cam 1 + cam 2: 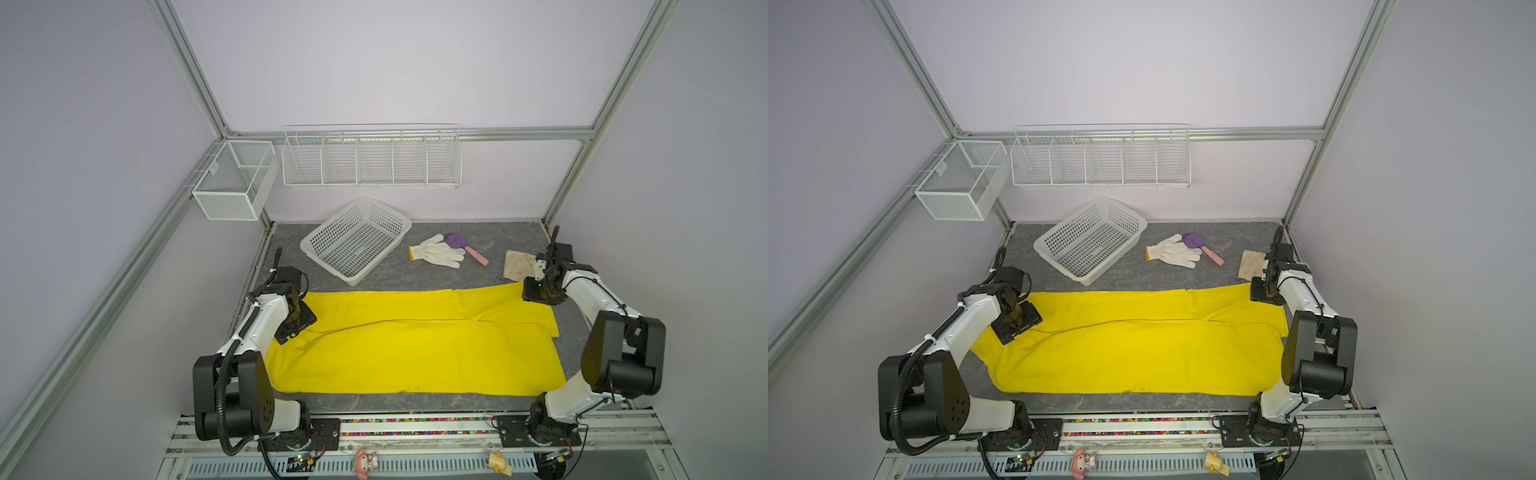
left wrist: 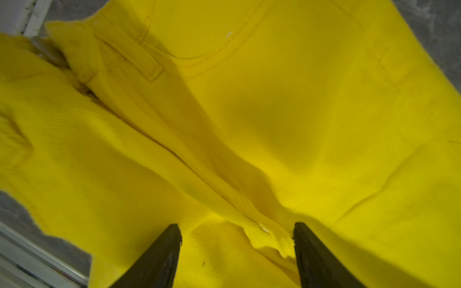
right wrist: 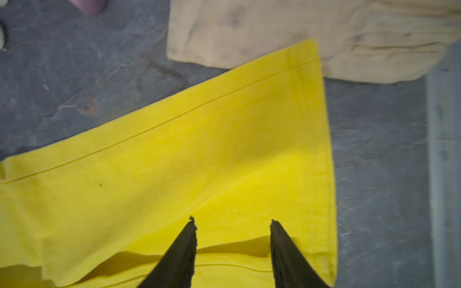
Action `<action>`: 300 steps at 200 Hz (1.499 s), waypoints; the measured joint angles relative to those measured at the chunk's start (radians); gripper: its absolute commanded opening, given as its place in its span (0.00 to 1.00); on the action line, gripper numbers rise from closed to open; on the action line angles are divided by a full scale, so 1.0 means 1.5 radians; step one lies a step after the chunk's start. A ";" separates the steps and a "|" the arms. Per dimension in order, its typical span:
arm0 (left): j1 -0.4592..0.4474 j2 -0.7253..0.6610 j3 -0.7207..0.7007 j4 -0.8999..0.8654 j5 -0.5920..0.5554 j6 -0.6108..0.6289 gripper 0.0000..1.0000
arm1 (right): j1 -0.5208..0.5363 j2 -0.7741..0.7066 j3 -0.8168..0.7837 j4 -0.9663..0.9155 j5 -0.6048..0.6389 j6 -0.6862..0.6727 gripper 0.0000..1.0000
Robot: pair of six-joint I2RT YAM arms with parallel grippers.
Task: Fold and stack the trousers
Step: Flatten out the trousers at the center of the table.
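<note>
The trousers (image 1: 415, 349) lie flat across the tabletop (image 1: 374, 404), filling the middle down towards 6 o'clock. The waist points to 9 o'clock and the hems to 3 o'clock. The two legs lie side by side, and a seam line runs between them from 9 to 3.

The left tool (image 2: 236, 225) hangs over the waist end with its jaws apart. They straddle a raised ridge of cloth by the fly and grip nothing. The right tool (image 3: 232, 219) hangs over the hem of the far leg near 2 o'clock. Its jaws are also apart, with the cloth lying loose beneath them.

The step in hand looks like a lengthwise fold that brings the far leg over the near one.

- **Grip:** Each tool should come straight down and close on the far edge only, taking one leg's layers. At the waist, that means pinching the band rather than the loose ridge.
- **Glove:** The far hem corner lies over the edge of the cream glove (image 3: 249, 37), so the right tool should bite inward of that corner or it may catch the glove as well.
- **Carry:** Both ends should lift together and travel level towards 6 o'clock, keeping the cloth taut so that edge meets edge.
</note>
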 measured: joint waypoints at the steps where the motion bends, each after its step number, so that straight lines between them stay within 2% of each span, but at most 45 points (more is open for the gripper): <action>1: 0.001 0.000 0.000 -0.001 0.000 0.000 0.72 | 0.002 0.001 -0.002 0.001 -0.003 0.002 0.50; 32: 0.029 0.000 0.000 -0.016 -0.006 0.010 0.74 | 0.009 0.015 -0.060 0.016 -0.031 0.042 0.50; 68: 0.073 -0.008 0.000 -0.028 -0.025 0.011 0.76 | 0.004 0.021 -0.110 0.017 -0.010 0.056 0.50; 96: 0.135 -0.036 0.000 -0.033 -0.038 0.012 0.78 | -0.034 0.019 -0.111 0.016 0.017 0.068 0.50; 125: 0.232 -0.055 -0.001 -0.034 -0.040 0.012 0.78 | -0.078 0.019 -0.114 0.013 0.035 0.073 0.50; 172: 0.286 -0.065 0.000 -0.043 -0.038 0.012 0.78 | -0.070 0.002 -0.072 -0.016 0.036 0.077 0.52; 213: 0.294 -0.054 0.029 -0.044 -0.027 0.004 0.77 | 0.039 -0.058 -0.042 -0.015 0.004 0.114 0.53; 244: 0.293 -0.022 0.023 -0.023 -0.008 -0.001 0.73 | 0.150 -0.142 -0.094 -0.010 -0.032 0.157 0.54; 270: 0.294 0.004 0.003 -0.011 0.000 0.002 0.68 | 0.244 -0.162 -0.133 -0.007 -0.042 0.195 0.54; 282: 0.294 0.007 -0.005 -0.010 -0.004 0.005 0.61 | 0.287 -0.162 -0.155 -0.005 -0.042 0.210 0.54; 300: 0.294 0.007 -0.020 -0.006 -0.019 0.007 0.42 | 0.343 -0.161 -0.186 -0.005 -0.040 0.229 0.54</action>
